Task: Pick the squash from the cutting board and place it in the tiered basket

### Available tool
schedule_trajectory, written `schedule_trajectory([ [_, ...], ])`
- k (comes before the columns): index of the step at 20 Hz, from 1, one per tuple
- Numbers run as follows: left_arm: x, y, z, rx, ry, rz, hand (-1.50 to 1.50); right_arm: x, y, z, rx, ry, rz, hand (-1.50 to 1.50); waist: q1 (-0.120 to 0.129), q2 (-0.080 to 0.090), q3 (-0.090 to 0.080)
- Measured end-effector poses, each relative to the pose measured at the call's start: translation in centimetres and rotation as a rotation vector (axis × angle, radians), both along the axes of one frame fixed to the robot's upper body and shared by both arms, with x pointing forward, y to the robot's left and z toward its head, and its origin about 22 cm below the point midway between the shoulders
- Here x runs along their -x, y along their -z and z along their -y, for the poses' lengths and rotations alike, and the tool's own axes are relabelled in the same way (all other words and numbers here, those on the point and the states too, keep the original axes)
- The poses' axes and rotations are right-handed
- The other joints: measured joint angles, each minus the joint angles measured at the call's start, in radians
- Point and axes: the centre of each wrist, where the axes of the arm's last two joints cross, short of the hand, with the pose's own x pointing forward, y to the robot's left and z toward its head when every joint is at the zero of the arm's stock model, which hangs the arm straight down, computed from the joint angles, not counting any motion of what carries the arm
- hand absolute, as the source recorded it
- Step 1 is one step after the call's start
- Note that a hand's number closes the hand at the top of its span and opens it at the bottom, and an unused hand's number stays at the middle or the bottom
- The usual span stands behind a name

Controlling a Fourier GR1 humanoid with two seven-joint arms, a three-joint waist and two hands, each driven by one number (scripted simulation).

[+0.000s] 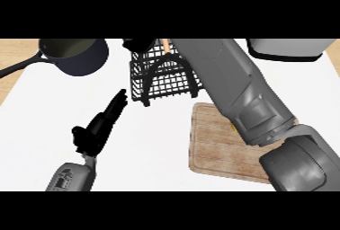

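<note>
Both forearms grey, smooth moulded shells with panel seams. Left robot hand matte black; small dark markings on the left forearm. Right forearm bulkier, segmented casing.

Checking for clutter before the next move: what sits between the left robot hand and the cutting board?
Nothing. In the head view, only bare white counter lies between the open left robot hand and the cutting board.
</note>
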Motion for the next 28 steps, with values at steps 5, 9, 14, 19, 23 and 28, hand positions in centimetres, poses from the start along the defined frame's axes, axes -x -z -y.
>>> schedule_trajectory([
  [5,-0.3,-0.1,-0.3,-0.004,-0.005,-0.001,0.00,-0.3,0.6,0.1,-0.072,0.049,-0.228,-1.50,0.003,-0.001,0.000],
  [9,0.0,0.4,-0.4,0.001,-0.016,0.001,0.00,-0.3,0.7,0.2,-0.158,0.067,-0.300,-1.50,-0.004,-0.002,0.000],
  [14,0.1,0.4,-1.2,-0.006,-0.026,0.000,0.00,-0.5,0.0,0.7,-0.250,0.176,-0.233,-1.50,-0.014,-0.003,0.000],
  [19,0.2,0.2,-1.8,-0.003,-0.041,0.001,0.00,-1.6,-1.4,4.5,-0.305,0.390,-0.068,-1.50,-0.029,-0.005,0.001],
  [23,0.7,0.7,-2.1,-0.002,-0.045,-0.008,0.00,-2.5,-2.3,9.1,-0.394,0.530,0.047,-1.50,-0.036,-0.004,0.001],
  [28,1.0,0.0,-2.0,0.005,-0.051,-0.003,0.00,-3.1,-2.3,16.4,-0.523,0.607,0.114,-1.50,-0.041,-0.007,0.002],
])
